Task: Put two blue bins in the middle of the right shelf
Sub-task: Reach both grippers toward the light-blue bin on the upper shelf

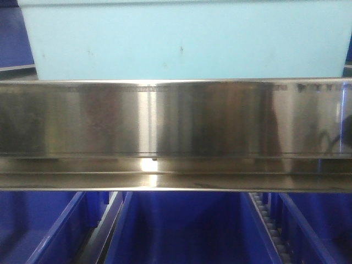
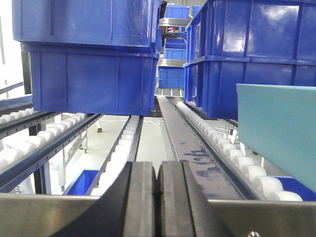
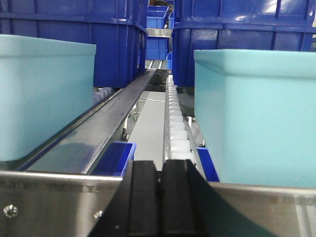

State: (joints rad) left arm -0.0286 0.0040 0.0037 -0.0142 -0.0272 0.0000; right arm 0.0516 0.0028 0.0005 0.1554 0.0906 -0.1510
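Right wrist view: two pale bins (image 3: pixel 44 98) (image 3: pixel 256 118) flank the clenched, empty right tool (image 3: pixel 160 173); left tool (image 2: pixel 157 173) clenched too.

Steel roller shelf (image 1: pixel 176 118) — pale-blue bin (image 3: pixel 44 94) left lane, second pale-blue bin (image 3: pixel 256 113) right lane — dark-blue crates (image 3: pixel 69 44) behind.
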